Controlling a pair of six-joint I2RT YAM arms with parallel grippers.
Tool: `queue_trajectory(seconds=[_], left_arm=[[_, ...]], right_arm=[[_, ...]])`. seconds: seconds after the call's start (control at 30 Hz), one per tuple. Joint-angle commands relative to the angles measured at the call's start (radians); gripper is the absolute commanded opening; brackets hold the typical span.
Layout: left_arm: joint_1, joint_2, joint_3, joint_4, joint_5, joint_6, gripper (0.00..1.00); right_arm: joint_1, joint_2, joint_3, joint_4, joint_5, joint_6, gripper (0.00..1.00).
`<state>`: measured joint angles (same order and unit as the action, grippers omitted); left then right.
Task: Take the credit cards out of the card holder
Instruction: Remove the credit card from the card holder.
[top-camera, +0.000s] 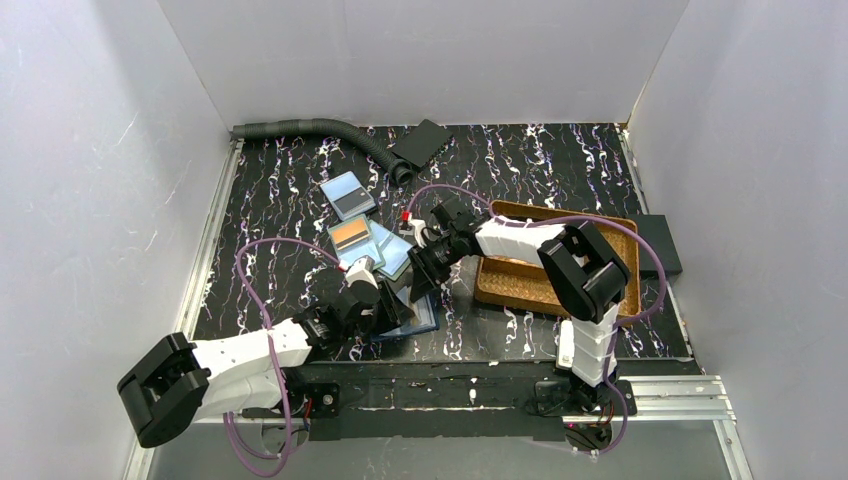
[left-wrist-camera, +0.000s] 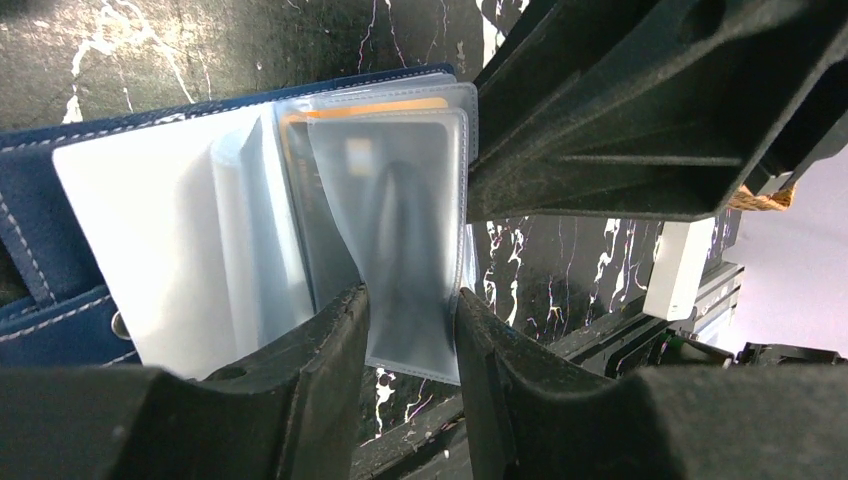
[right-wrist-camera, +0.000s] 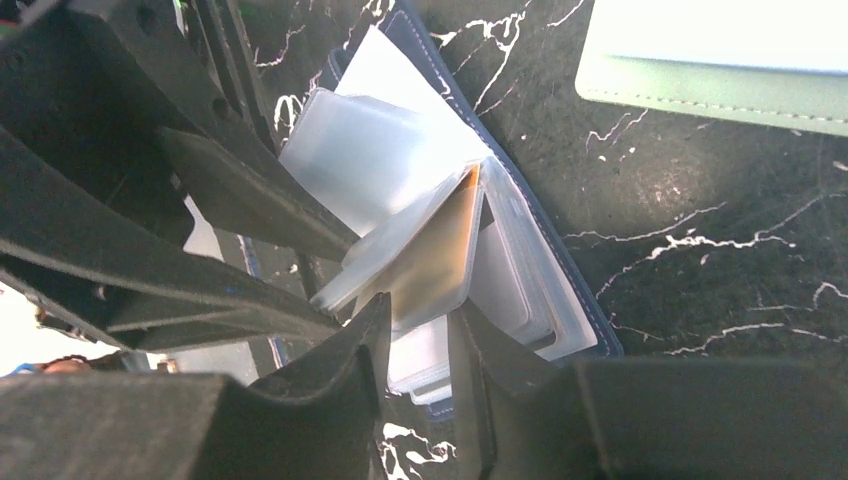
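The navy card holder (top-camera: 425, 318) lies open on the mat with its clear sleeve pages fanned up. It also shows in the left wrist view (left-wrist-camera: 40, 230) and the right wrist view (right-wrist-camera: 590, 320). My left gripper (top-camera: 392, 300) (left-wrist-camera: 410, 325) has one clear sleeve page (left-wrist-camera: 400, 220) between its fingertips. My right gripper (top-camera: 418, 275) (right-wrist-camera: 418, 335) comes in from the other side and is closing on the end of an orange card (right-wrist-camera: 430, 255) that sits in a sleeve. Its orange edge shows in the left wrist view (left-wrist-camera: 370, 105). More open card holders lie just behind: blue-grey (top-camera: 348, 195), orange (top-camera: 350, 233), teal (top-camera: 395, 252).
A brown woven tray (top-camera: 510, 285) stands right of the holder, under the right arm. A grey ribbed hose (top-camera: 320, 128) and a flat black rectangle (top-camera: 420, 142) lie at the back. A black box (top-camera: 660, 245) sits at the right wall.
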<state>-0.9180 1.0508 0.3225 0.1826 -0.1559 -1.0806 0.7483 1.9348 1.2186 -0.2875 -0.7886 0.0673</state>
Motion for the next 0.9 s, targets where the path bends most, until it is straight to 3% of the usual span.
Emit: queue_trajectory(seconds=[0.0, 0.17, 0.3, 0.43, 0.63, 0.87], left_arm=[[0.002, -0.006, -0.005, -0.026, 0.021, 0.024, 0.37], [0.002, -0.019, -0.008, -0.028, 0.024, 0.028, 0.40], [0.002, -0.052, -0.023, -0.025, 0.044, 0.040, 0.42], [0.003, -0.108, -0.042, -0.025, 0.060, 0.061, 0.41], [0.014, -0.192, -0.081, -0.028, 0.057, 0.043, 0.50], [0.023, -0.171, -0.064, -0.084, 0.042, 0.002, 0.50]], right_arm=[[0.005, 0.039, 0.051, 0.016, -0.059, 0.031, 0.31], [0.006, 0.034, 0.041, 0.028, -0.057, 0.028, 0.12], [0.005, 0.021, 0.026, 0.035, -0.050, 0.018, 0.03], [0.005, 0.010, 0.006, 0.050, -0.058, 0.007, 0.01], [0.006, -0.022, -0.034, 0.076, -0.066, -0.003, 0.01], [0.006, -0.040, -0.055, 0.101, -0.083, 0.001, 0.01]])
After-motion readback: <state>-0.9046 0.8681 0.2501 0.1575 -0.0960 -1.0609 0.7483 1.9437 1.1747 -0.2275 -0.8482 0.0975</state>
